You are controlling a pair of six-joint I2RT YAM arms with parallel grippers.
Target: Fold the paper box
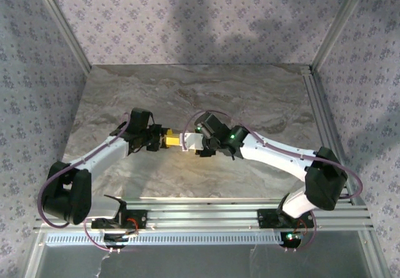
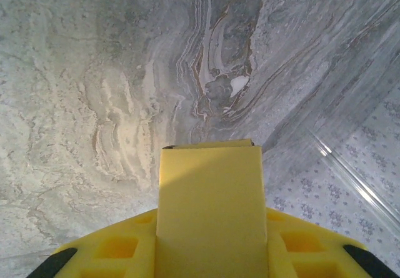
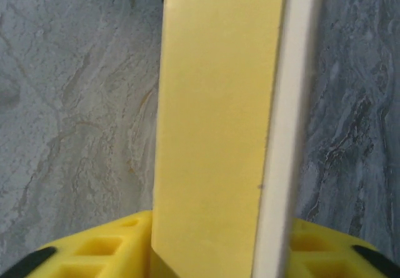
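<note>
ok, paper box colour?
The paper box is yellow, white along one edge; right wrist view.

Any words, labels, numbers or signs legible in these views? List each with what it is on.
None can be read. The box has plain yellow and cream faces, the table shows just marble veining, the walls carry a flower print, and the arms show no legible marking.
</note>
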